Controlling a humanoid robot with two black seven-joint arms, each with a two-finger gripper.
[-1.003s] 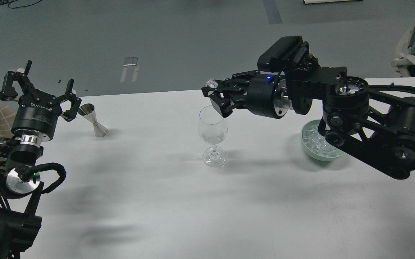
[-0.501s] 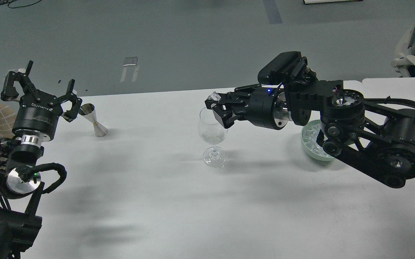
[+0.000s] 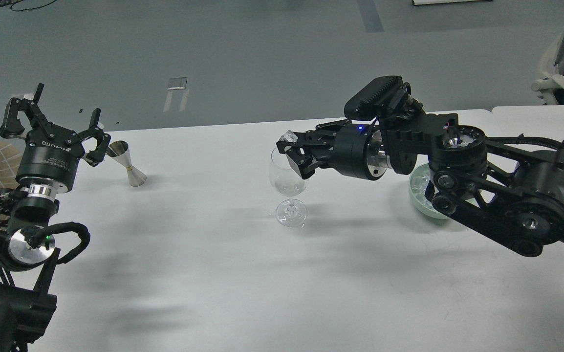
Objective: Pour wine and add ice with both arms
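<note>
Right end effector clenched on ice cube, poised at far rim of wine glass, mid-bench. Judgement: centre cube over bowl of glass, lower slightly, part fingers gently; avoid knocking rim.

Left end effector spread wide, empty, near metal jigger at far left.

Green bowl of ice mostly hidden behind right arm. Wine level in glass hard to make out.

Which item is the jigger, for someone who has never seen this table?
Start at the white table and go to its far left corner, beside the raised, open left pincer. The jigger stands there upright: small, silver metal, two cones joined at a narrow waist. The wine glass at mid-table is clear and stemmed; the jigger is opaque.
</note>
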